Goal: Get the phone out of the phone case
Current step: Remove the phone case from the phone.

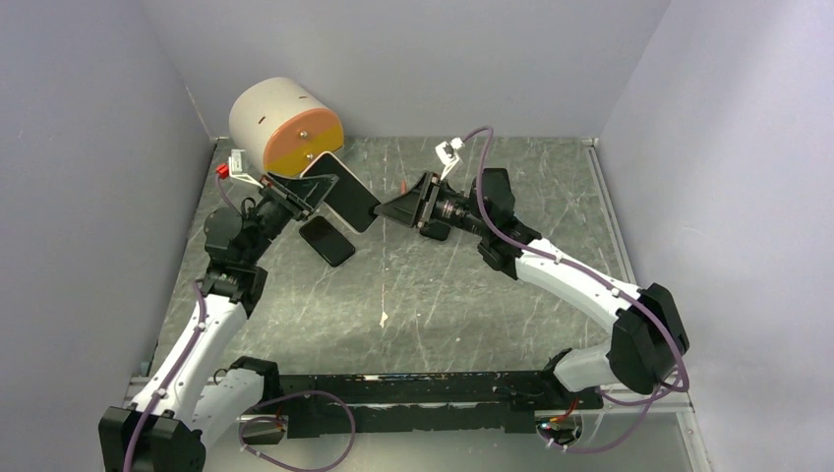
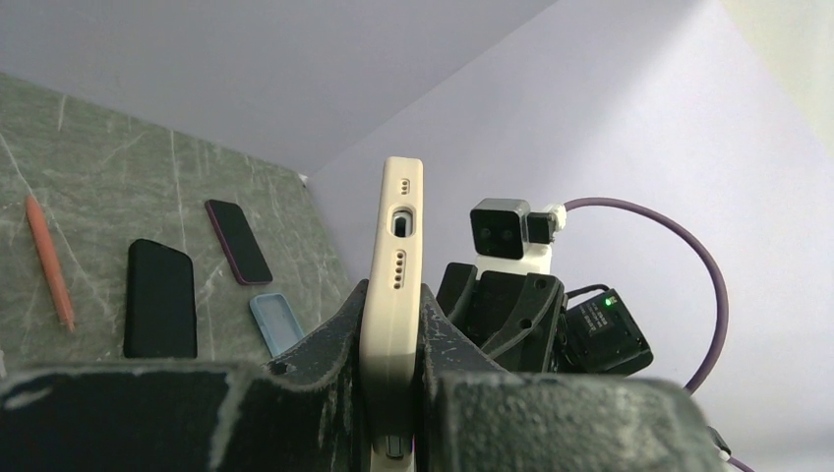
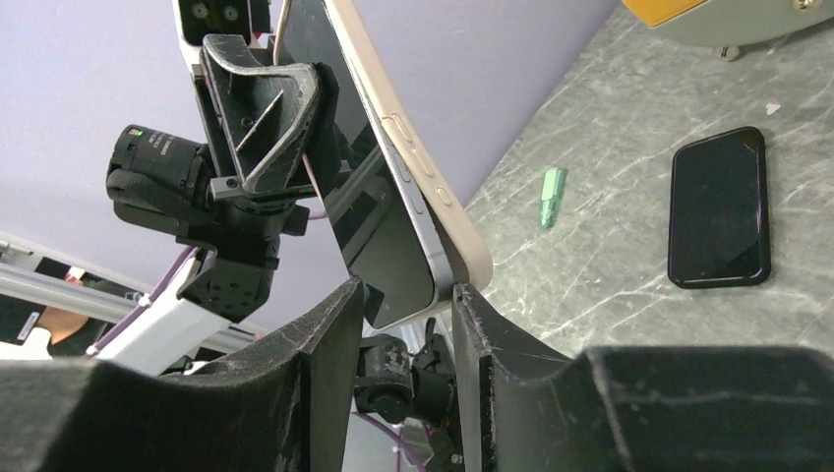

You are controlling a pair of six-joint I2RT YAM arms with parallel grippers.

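A big cream cylinder with an orange end face (image 1: 285,123) lies on its side at the far left corner of the grey-green marbled table (image 1: 443,295). A slim black phone (image 1: 327,241) lies flat near it. Also on the table are a thin orange pencil (image 2: 49,261), a dark phone with a reddish edge (image 2: 238,241), a light blue rounded case (image 2: 275,322), a small green stub (image 3: 554,195) and a pale scrap (image 1: 384,317).

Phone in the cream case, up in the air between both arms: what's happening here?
The left gripper is shut on the cream case, holding it and the phone inside it off the table. The right gripper has its fingers astride the free corner; whether they pinch it is unclear. The phone is not out yet. A second black phone lies flat below.
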